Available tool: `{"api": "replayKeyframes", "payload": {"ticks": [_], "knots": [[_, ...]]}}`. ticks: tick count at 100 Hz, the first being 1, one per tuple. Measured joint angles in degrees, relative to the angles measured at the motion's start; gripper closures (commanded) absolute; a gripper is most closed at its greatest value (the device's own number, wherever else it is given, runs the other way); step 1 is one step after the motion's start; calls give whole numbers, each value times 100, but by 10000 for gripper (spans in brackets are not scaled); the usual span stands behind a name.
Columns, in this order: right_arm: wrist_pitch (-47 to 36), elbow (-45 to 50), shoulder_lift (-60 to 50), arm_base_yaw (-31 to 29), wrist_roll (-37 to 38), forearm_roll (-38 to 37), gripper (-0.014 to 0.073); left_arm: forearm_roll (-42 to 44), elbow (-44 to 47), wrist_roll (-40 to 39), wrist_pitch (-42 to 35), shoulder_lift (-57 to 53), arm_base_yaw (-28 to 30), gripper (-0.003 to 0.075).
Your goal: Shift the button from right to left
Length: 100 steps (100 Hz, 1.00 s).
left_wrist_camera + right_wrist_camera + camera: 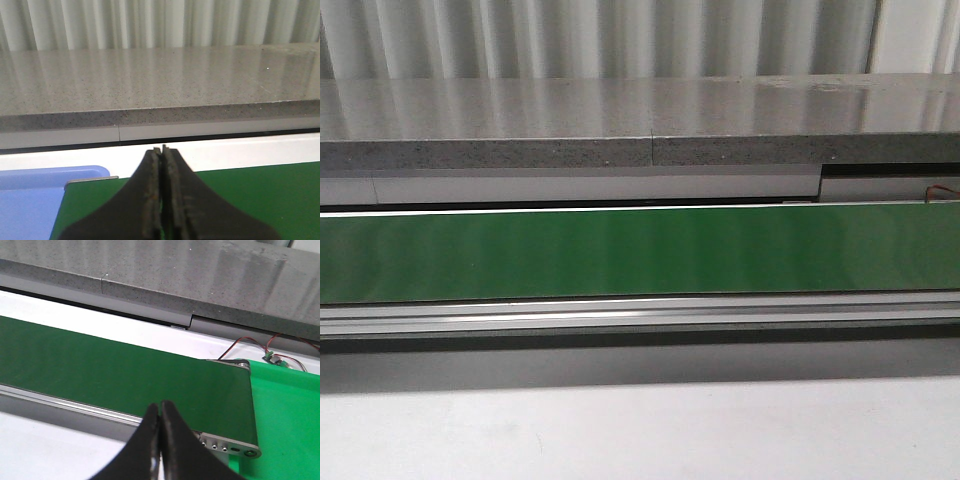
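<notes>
Front view is showing a grey stone counter (570, 125) running across the back, and below it a long green conveyor belt (640, 250) stretching over the white table (640, 430). A blue tray (30, 200) is sitting at the belt's left end. The left gripper (161, 152) is hovering with its jaws pressed together, empty; the right gripper (160, 407) likewise. The button is not showing in any view.
</notes>
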Motion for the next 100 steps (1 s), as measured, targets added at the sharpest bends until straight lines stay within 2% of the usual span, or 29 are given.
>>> {"api": "replayKeyframes", "payload": {"ticks": [20, 29, 42, 56, 70, 100], "knots": [[0, 0, 0, 0, 0, 0, 660, 1127, 595, -1047, 60, -704, 257, 741], [0, 0, 0, 0, 0, 0, 660, 1393, 913, -1213, 82, -1034, 375, 741], [0, 0, 0, 0, 0, 0, 660, 1285, 1310, -1254, 107, -1511, 402, 741], [0, 0, 0, 0, 0, 0, 660, 1140, 1320, -1027, 381, -1998, 402, 741], [0, 0, 0, 0, 0, 0, 660, 1102, 1320, -943, 708, -2021, 402, 741], [0, 0, 0, 0, 0, 0, 660, 1077, 1320, -935, 732, -2021, 402, 741]]}}
